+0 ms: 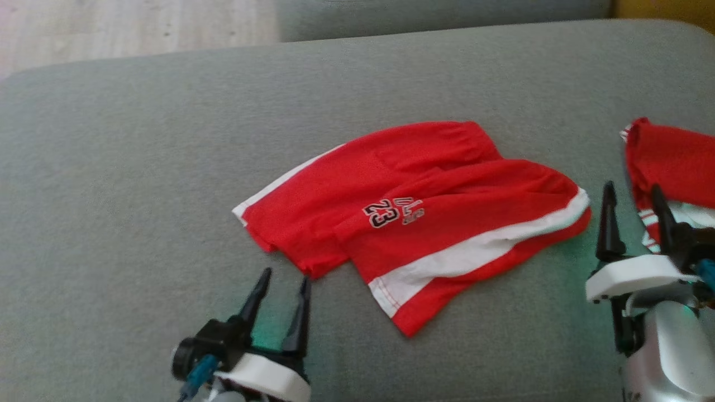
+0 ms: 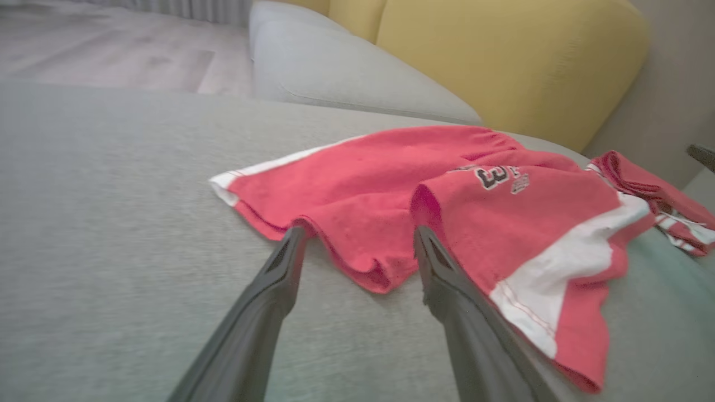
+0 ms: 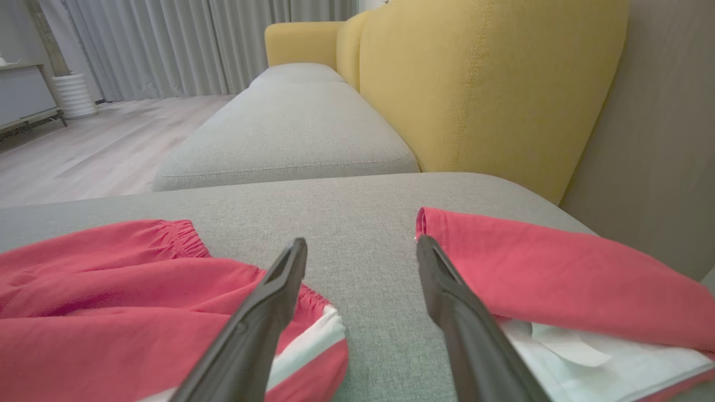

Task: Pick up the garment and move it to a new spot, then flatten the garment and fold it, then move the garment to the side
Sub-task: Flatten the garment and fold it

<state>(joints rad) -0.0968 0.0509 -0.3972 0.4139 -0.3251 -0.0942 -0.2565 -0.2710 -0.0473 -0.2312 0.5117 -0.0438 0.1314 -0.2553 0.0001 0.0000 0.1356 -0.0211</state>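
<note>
Garment: red shorts (image 1: 413, 223), white side stripes, lying rumpled mid-way across the grey seat cushion (image 1: 139, 167).
Neighbours: second red garment (image 1: 670, 162) off to its right; yellow backrest (image 3: 480, 84) beyond.
Writing: number 23 (image 1: 381, 214) on the leg; small letters beside it unreadable.
Left gripper (image 1: 286, 274): fingers apart, empty, at the near hem.
Right gripper (image 1: 631, 187): fingers spread, empty, between both garments.

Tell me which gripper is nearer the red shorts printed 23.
Left. The left gripper has its fingertips at the near hem of the shorts; the right gripper sits apart, off their right edge.
</note>
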